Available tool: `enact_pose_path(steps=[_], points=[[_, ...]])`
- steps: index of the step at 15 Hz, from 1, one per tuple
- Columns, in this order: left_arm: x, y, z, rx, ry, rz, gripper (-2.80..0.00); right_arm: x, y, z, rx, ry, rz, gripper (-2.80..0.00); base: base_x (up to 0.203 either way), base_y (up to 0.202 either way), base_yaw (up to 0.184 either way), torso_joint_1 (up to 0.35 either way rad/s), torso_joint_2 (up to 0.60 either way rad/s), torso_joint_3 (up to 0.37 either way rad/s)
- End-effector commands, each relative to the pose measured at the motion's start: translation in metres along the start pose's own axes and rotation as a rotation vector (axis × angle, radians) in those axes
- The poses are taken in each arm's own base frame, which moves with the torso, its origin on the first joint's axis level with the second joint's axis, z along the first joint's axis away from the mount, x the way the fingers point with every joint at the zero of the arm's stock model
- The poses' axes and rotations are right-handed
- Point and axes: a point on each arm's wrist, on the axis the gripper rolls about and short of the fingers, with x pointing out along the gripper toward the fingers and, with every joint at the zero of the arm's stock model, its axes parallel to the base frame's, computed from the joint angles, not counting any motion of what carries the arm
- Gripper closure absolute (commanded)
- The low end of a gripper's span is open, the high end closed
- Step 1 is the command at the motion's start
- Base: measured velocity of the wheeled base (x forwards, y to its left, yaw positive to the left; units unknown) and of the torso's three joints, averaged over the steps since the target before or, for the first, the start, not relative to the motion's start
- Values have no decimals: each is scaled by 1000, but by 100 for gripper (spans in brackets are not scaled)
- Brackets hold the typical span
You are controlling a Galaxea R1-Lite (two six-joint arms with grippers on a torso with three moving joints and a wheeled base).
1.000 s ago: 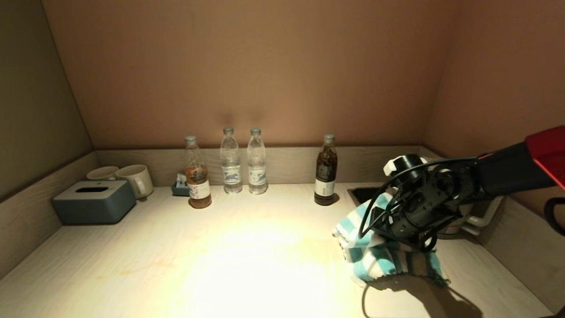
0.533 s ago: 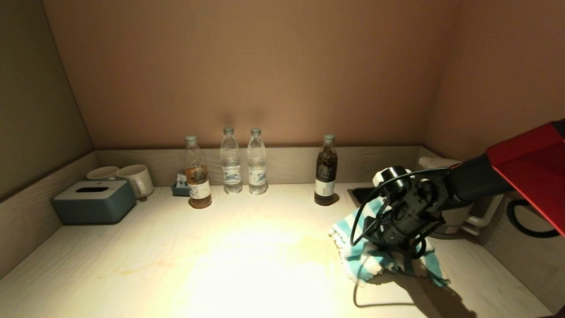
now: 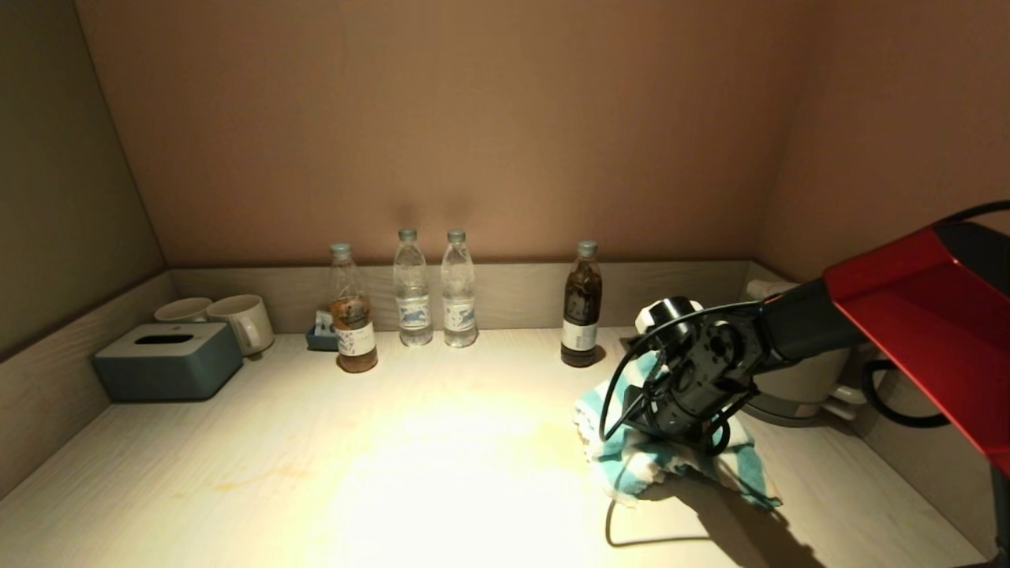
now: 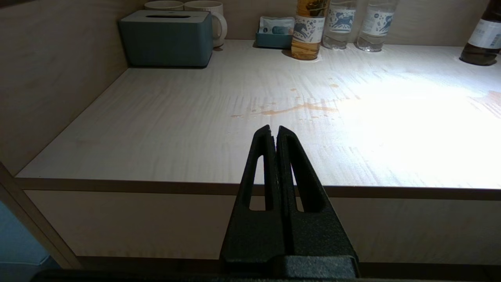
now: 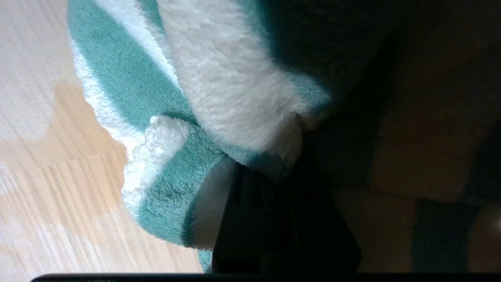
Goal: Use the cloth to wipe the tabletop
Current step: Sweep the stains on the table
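Note:
The teal and white striped cloth [image 3: 631,454] lies bunched on the pale wood-grain tabletop [image 3: 394,473], right of the middle. My right gripper [image 3: 671,430] presses down on it, shut on a fold of the cloth [image 5: 235,98]; its fingertips are buried in the fabric. An orange-brown stain [image 5: 84,129] shows on the tabletop beside the cloth's scalloped edge. A thinner stain streak [image 4: 297,109] lies left of the middle. My left gripper [image 4: 274,131] is shut and empty, parked above the height of the tabletop, out of the head view.
Several bottles stand along the back: one with amber liquid [image 3: 351,319], two clear [image 3: 434,288], one dark [image 3: 581,304]. A grey-blue tissue box [image 3: 168,360] and two mugs [image 3: 229,319] sit back left. A white kettle [image 3: 805,379] stands behind my right arm.
My right gripper has dragged the cloth to the left and slightly towards the back. The kettle is more exposed behind the arm. The left arm has not moved.

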Motion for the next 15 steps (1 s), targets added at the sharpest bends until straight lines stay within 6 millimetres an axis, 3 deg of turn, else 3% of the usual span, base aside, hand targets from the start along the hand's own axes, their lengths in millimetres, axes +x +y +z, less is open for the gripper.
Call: enact_pose_path(steps=[1, 6, 15], points=[[0, 0, 0, -1, 2, 1, 0, 10, 14, -6, -34, 23, 4, 0, 0, 0, 0, 0, 0, 0], [0, 0, 0, -1, 2, 0, 0, 15, 31, -12, -77, 26, 20, 0, 0, 0, 0, 0, 0, 0], [0, 0, 0, -1, 2, 1, 0, 23, 79, -41, -208, 42, 59, 0, 0, 0, 0, 0, 0, 0]])
